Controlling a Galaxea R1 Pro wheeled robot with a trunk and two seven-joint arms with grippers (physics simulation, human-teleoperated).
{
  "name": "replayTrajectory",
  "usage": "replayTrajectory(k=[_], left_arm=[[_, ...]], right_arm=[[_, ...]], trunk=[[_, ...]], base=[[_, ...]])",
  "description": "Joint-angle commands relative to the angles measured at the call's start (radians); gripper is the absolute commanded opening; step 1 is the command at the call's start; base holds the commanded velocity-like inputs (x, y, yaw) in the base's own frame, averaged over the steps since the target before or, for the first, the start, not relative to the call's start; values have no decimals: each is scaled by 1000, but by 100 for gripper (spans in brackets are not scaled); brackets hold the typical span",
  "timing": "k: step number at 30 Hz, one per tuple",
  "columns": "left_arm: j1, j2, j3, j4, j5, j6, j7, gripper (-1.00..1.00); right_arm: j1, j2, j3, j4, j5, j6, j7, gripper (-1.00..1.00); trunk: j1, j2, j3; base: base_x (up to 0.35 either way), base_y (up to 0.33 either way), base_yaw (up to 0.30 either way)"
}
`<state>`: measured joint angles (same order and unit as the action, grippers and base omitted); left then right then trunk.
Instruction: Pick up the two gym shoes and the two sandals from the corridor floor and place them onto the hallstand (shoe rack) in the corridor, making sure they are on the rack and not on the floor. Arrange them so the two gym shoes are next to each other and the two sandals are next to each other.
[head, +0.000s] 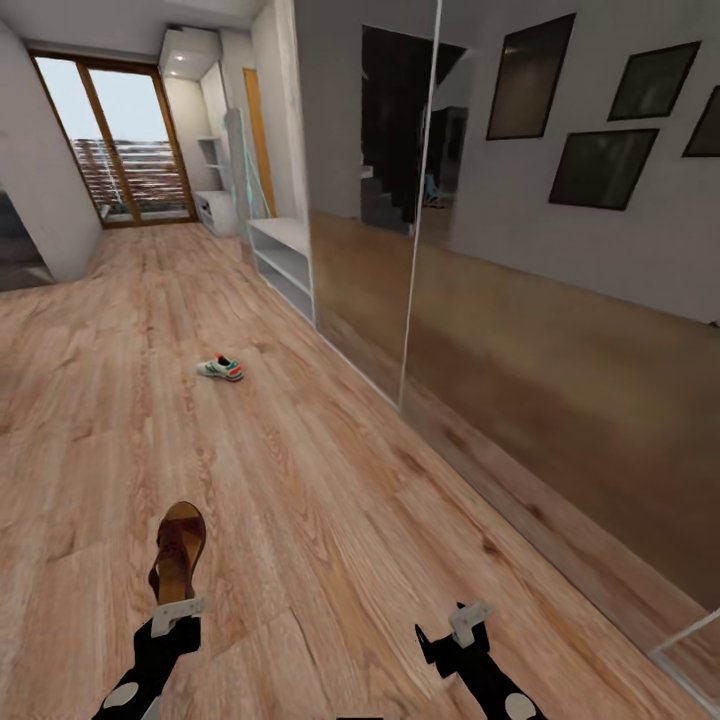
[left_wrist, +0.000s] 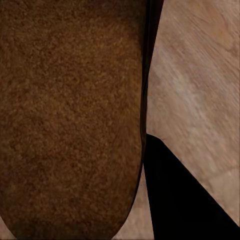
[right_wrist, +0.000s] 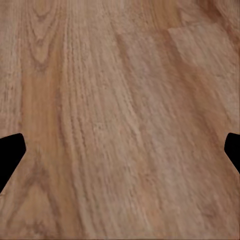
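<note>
One dark brown sandal (head: 178, 552) with a tan insole sticks out forward from my left gripper (head: 178, 608), which is shut on its heel end. In the left wrist view the sandal's brown surface (left_wrist: 70, 110) sits right against the camera, beside one black finger (left_wrist: 182, 205). A white gym shoe (head: 220, 368) with green stripe and orange-red heel lies on the corridor floor (head: 300, 470) further ahead. My right gripper (head: 455, 628) hovers low over bare planks, its fingertips (right_wrist: 10, 152) wide apart and open. The hallstand (head: 215, 210) appears to be the nearer white bench unit with open shelves, along the right wall.
A straight-sided white bench unit (head: 283, 262) with open shelves stands along the right wall, with teal lettering (head: 250, 165) above it. A mirrored wall panel (head: 480, 320) runs down the right side. A glass door (head: 120, 140) closes the corridor's far end.
</note>
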<state>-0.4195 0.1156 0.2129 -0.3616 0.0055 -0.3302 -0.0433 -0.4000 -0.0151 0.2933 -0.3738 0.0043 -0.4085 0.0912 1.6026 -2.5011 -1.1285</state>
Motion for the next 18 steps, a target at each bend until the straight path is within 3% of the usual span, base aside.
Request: replayTrajectory(k=[1,18], left_arm=[[-1,-1,5,1,-3,-3,-4,-100],[-1,-2,4,1,-1,-4,-4,-100]], right_arm=[[0,0,1,0,0,-3,2,100],[0,0,1,32,0,-3,4,100]], trunk=[[0,0,-1],[0,0,-1]], base=[[167,294,274],[218,256,274]])
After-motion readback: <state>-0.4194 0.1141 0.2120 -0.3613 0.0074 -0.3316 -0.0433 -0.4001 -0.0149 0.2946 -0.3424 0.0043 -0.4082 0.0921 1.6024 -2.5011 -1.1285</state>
